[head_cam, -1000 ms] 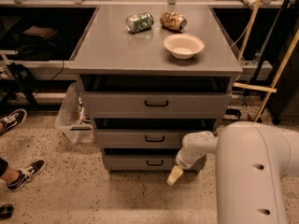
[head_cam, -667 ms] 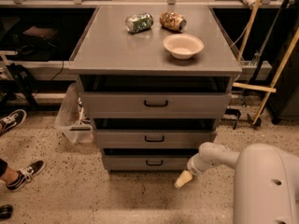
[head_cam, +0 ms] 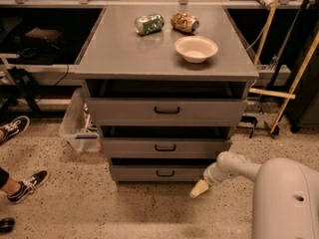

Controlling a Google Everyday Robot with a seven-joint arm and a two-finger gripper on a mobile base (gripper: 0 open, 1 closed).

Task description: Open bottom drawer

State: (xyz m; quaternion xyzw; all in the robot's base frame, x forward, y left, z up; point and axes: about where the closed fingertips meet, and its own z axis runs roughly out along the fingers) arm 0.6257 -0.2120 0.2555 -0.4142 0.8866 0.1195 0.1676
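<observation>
Camera view looks down on a grey metal desk with three drawers stacked under its flat top. I see the bottom drawer lowest in the stack, just above the speckled floor. It has a flat grey front with a small black bar handle at its middle. A dark gap shows above its front; I cannot tell how far out it sits.

My gripper hangs low over the floor, just beside the bottom drawer's lower right corner and apart from the handle. Its cream fingers read as one narrow wedge pointing down and left, though they are wide open with nothing held. I cannot tell whether they touch the drawer front. The white arm runs back to the robot's rounded white body at the lower right.

Above are the middle drawer front and the top drawer front. On the desk, near its far edge, a green crushed can lies beside a brown crushed can. A shallow cream bowl sits toward the right edge.

On the floor to the left is a pair of black sneakers.
</observation>
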